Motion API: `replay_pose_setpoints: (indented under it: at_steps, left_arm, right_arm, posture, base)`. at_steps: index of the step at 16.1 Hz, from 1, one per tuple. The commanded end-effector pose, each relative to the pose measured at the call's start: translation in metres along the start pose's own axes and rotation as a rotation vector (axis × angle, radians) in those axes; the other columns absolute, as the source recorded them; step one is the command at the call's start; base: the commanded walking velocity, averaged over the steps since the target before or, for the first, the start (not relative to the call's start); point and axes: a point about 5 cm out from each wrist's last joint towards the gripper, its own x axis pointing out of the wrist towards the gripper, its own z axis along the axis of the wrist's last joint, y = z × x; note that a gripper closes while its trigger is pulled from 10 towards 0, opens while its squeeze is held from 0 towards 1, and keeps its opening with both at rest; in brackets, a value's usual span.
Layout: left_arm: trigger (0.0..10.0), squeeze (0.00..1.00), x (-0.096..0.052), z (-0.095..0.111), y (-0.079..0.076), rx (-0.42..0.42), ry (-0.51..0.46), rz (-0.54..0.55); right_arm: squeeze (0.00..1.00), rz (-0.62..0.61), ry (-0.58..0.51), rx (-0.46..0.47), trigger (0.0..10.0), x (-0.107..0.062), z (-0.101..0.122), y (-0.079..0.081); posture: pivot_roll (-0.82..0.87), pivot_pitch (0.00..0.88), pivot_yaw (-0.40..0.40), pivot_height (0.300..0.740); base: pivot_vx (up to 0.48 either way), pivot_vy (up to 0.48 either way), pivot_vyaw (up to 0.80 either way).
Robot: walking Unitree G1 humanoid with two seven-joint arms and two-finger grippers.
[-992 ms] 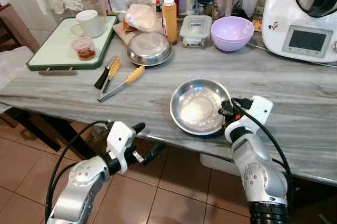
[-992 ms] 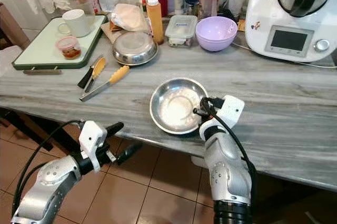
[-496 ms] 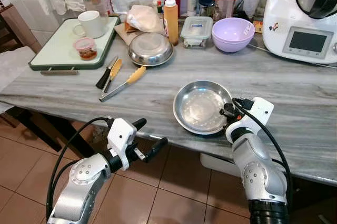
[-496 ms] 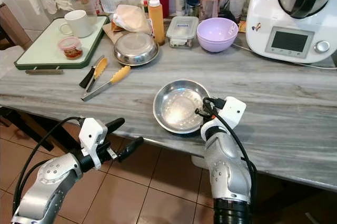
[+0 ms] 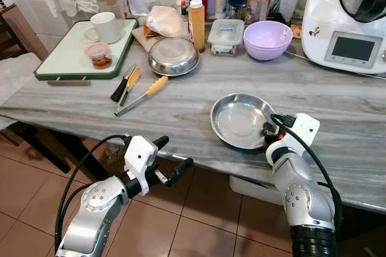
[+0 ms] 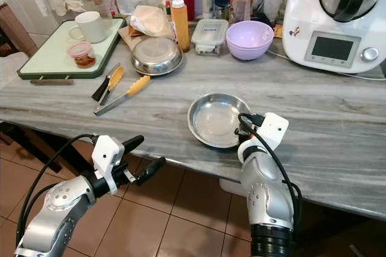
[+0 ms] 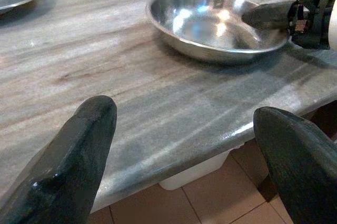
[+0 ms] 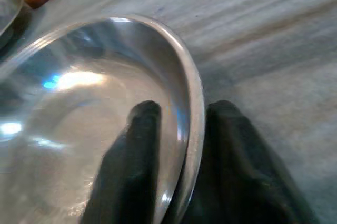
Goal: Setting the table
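On the big grey counter (image 5: 90, 109), the shiny metal plate (image 5: 238, 121) sits right of the middle, near the front edge, looking light, hard and slippery, best held by its thin rim, where the right gripper (image 5: 270, 130) pinches it, while the left gripper (image 5: 172, 157), lower left, waits with jaws wide.

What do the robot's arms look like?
Both arms are shiny silver with rounded joints. Each has a white block at the wrist and a looping black cable. The left end effector has two long black fingers. The right end effector has black fingers too, rounded at the tips.
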Motion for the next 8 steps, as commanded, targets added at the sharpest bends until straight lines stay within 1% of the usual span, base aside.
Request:
replay_pose_setpoints:
  at_steps: [1, 3, 4, 6, 8]
  left_arm:
    - [10.0, 0.00, -0.001, 0.002, 0.000, 0.013, 0.010, -0.003]
    - [10.0, 0.00, 0.000, 0.002, 0.000, 0.014, 0.009, 0.001]
    - [10.0, 0.00, 0.000, 0.002, 0.000, 0.015, 0.010, 0.002]
    - [10.0, 0.00, 0.003, 0.001, 0.001, 0.016, 0.014, 0.004]
    - [10.0, 0.00, 0.005, 0.000, 0.002, 0.017, 0.019, 0.007]
  right_arm:
    - [1.00, -0.014, 0.044, -0.036, 10.0, 0.000, -0.008, -0.003]
    - [1.00, 0.022, 0.050, -0.084, 10.0, 0.001, -0.005, 0.006]
    - [1.00, 0.067, 0.040, -0.085, 10.0, 0.001, -0.003, 0.014]
    - [1.00, 0.134, 0.063, -0.073, 10.0, 0.000, -0.003, 0.025]
    - [1.00, 0.146, 0.074, -0.047, 10.0, -0.001, -0.005, 0.025]
  posture:
    - [-0.06, 0.078, 0.077, 0.740]
    - [-0.06, 0.077, 0.076, 0.740]
    - [-0.06, 0.075, 0.075, 0.740]
    - [-0.06, 0.075, 0.075, 0.740]
    - [-0.06, 0.074, 0.075, 0.740]
  base:
    - [0.000, 0.000, 0.00]
    - [0.000, 0.000, 0.00]
    - [0.000, 0.000, 0.00]
    - [0.000, 0.000, 0.00]
    - [0.000, 0.000, 0.00]
